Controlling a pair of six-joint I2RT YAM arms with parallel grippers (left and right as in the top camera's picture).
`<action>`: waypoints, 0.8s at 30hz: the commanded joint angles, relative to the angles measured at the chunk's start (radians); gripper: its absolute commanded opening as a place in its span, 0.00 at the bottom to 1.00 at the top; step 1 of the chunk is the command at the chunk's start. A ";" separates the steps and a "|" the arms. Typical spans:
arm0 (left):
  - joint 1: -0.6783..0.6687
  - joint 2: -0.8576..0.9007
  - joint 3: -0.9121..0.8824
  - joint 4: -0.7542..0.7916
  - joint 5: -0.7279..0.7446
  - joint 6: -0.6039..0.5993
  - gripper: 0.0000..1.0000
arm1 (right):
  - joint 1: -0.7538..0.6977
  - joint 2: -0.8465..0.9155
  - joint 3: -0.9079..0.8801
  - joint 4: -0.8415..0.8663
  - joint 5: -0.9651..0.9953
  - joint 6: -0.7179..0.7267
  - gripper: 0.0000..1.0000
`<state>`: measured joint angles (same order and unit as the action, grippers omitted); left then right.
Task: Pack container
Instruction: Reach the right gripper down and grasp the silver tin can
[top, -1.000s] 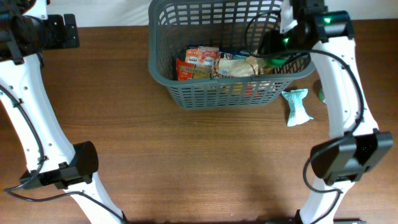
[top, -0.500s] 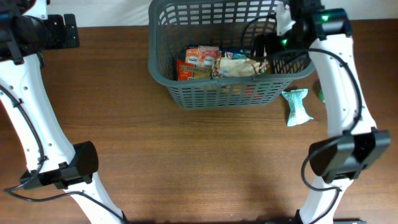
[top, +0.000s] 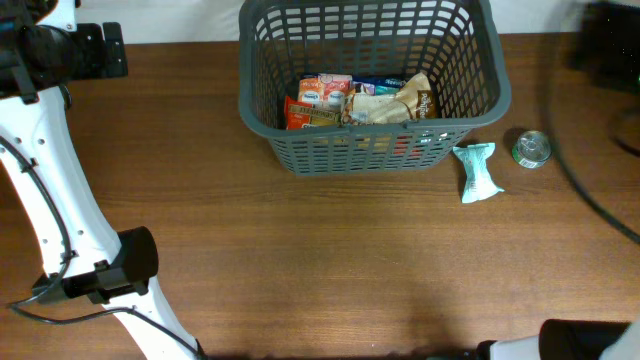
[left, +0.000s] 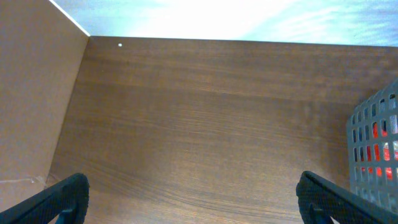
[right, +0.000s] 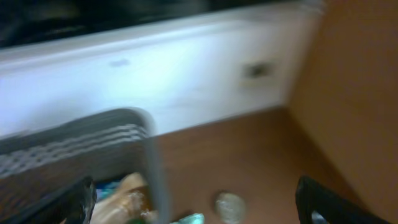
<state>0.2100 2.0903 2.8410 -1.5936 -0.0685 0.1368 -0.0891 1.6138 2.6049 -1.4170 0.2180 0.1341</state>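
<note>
The container is a large dark grey basket at the table's back middle, holding several snack packets, among them a tan bag and an orange pack. A light green packet and a small round tin can lie on the table right of it. My right gripper is open and empty, high to the right of the basket; its blurred view shows the basket corner, the can and the green packet. My left gripper is open and empty over bare wood left of the basket.
A white wall runs along the table's back edge. A brown side panel stands at the left. My left arm's white links cross the table's left side. My right arm shows as a dark blur at the overhead's top right corner.
My right gripper has pulled up and away to the right out of the basket, fast enough to blur. The tan bag now lies uncovered in the basket. The left arm has not moved.
</note>
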 joint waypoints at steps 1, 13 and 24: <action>0.002 -0.009 -0.006 -0.002 -0.008 -0.010 0.99 | -0.150 0.089 -0.045 -0.039 0.032 0.129 0.95; 0.002 -0.009 -0.006 -0.002 -0.008 -0.010 0.99 | -0.356 0.447 -0.385 -0.004 -0.186 0.141 0.95; 0.002 -0.009 -0.006 -0.002 -0.008 -0.010 0.99 | -0.340 0.697 -0.440 0.124 -0.296 0.133 0.95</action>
<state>0.2100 2.0903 2.8403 -1.5936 -0.0685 0.1368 -0.4389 2.2715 2.1685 -1.3125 -0.0452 0.2619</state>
